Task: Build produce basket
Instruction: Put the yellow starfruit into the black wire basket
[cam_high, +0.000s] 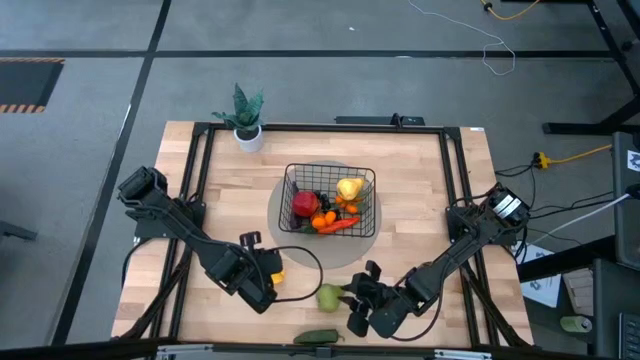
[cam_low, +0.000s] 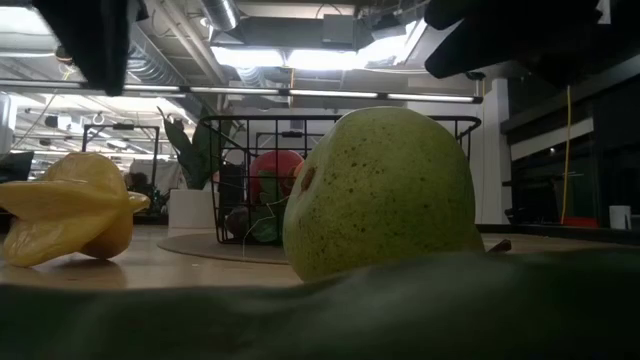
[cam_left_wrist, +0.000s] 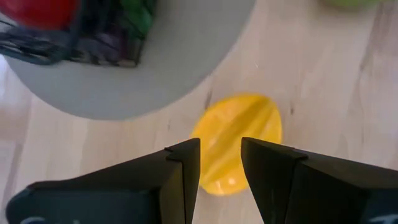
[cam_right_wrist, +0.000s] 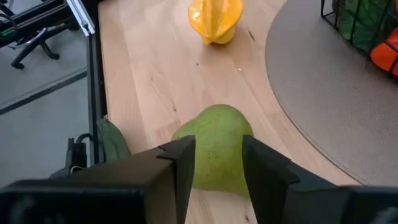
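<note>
The black wire basket (cam_high: 330, 199) stands on a grey round disc (cam_high: 345, 250) at mid-table and holds a red apple (cam_high: 305, 204), a carrot (cam_high: 335, 226), a yellow fruit (cam_high: 349, 188) and dark pieces. A yellow star-shaped fruit (cam_left_wrist: 237, 133) lies on the wood by the disc's near-left rim. My left gripper (cam_left_wrist: 220, 167) hovers open above it, fingers on either side of it. A green pear (cam_right_wrist: 216, 145) lies near the table's near edge. My right gripper (cam_right_wrist: 217, 167) is open above it, coming from the right. A dark green vegetable (cam_high: 318, 337) lies at the near edge.
A potted plant (cam_high: 245, 118) stands at the far left corner. A black frame (cam_high: 195, 200) runs along the table's sides. The vegetable (cam_low: 320, 310) fills the low view's foreground, with the pear (cam_low: 385, 195) and star fruit (cam_low: 75, 212) resting on the wood behind it.
</note>
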